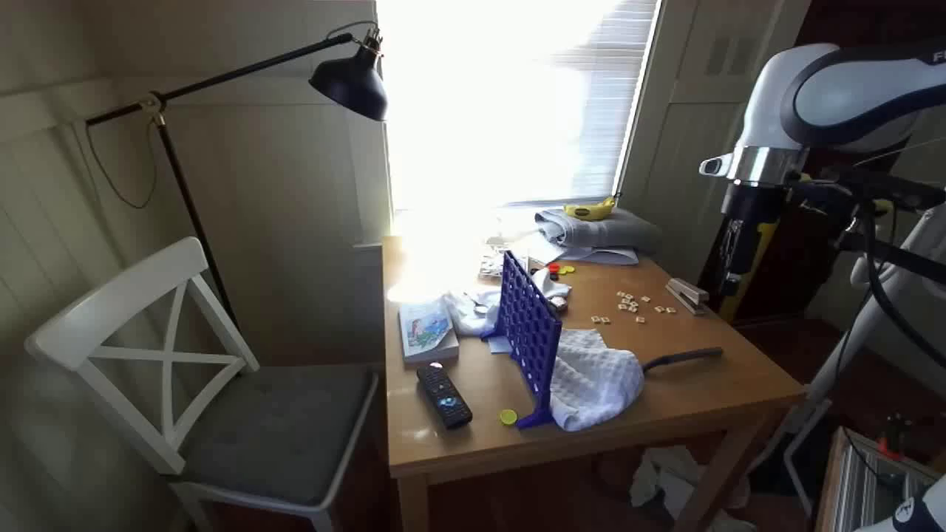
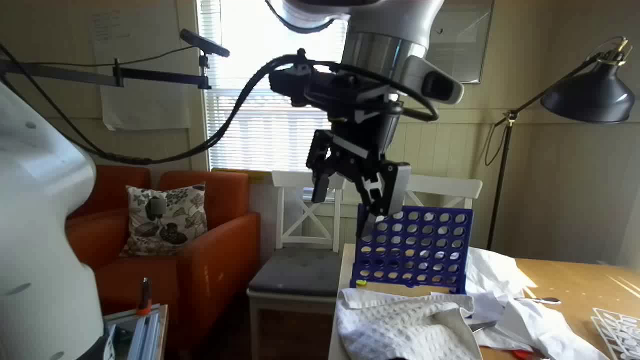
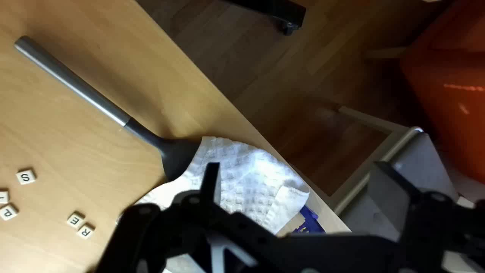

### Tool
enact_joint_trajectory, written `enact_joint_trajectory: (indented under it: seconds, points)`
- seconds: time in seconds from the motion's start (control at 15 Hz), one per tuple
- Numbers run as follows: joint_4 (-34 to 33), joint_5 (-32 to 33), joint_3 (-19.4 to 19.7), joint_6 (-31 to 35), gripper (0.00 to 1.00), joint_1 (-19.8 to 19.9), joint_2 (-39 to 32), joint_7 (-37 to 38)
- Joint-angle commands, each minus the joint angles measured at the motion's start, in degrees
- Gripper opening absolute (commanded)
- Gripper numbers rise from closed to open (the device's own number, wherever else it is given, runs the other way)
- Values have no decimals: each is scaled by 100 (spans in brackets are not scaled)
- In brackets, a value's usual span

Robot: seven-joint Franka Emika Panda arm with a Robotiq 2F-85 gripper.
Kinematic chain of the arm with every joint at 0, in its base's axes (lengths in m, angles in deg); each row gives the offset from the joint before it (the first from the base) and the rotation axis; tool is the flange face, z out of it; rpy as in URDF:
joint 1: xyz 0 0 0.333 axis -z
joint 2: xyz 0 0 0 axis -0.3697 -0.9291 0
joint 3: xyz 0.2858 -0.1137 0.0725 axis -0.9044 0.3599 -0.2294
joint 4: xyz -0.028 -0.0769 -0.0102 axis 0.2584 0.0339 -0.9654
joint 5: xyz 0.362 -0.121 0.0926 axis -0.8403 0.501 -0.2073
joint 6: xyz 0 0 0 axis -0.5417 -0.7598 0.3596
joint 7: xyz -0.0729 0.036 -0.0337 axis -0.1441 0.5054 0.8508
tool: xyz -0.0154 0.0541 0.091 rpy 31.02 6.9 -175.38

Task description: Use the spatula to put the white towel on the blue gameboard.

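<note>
Lying on the surface [image 3: 94, 163] in the wrist view, the spatula [image 3: 101, 101] points its bare handle away from the towel [image 3: 250, 178]; the blade's far end is hidden beneath the towel's edge. Probable reason: blade set for scooping, handle left free to take hold of. The end effector [image 3: 303, 185] is spread wide, nothing pinched; gripping the handle is, I judge, the pending step. Tiles [image 3: 75, 219] lie loose, apart from the handle. A bit of the board [image 3: 308, 220] shows just past the towel.

In an exterior view, the board stands upright on its feet, towel heaped beside it on the spatula's side. It offers no flat top, so draping over the upper edge seems the likely finish; a hard push could tip it. A yellow disc [image 1: 508, 417] lies flat beside one foot. A banana [image 1: 589, 211] rests on a folded cloth [image 1: 602, 230], apparently stowed out of the way.

In an exterior view, the towel lies in front of the board, not on it. Containers: background shows through many of the board's holes; whether any slot holds a disc, cannot tell. A tray [image 2: 162, 327] at lower left seems to hold metal bars [image 2: 141, 337]; other contents unclear.
</note>
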Motion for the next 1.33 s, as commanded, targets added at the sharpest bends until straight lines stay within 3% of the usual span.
enact_joint_trajectory:
  seconds: [0.0, 0.4, 0.6, 1.07, 1.13, 1.2, 1.27]
  points:
    - [-7, -54, -114, -10, 100, 124, -19, -48]
    - [-7, -54, -114, -10, 100, 124, -19, -48]
    - [-45, -410, 124, 271, 100, 127, -348, -215]
    - [-235, -1166, 463, 1059, 100, 473, -1366, -22]
    - [-343, -1178, 450, 924, 100, 527, -1560, 50]
    - [-404, -1162, 436, 719, 100, 580, -1646, -4]
    - [-129, -1022, 321, 914, 100, 648, -1290, -68]
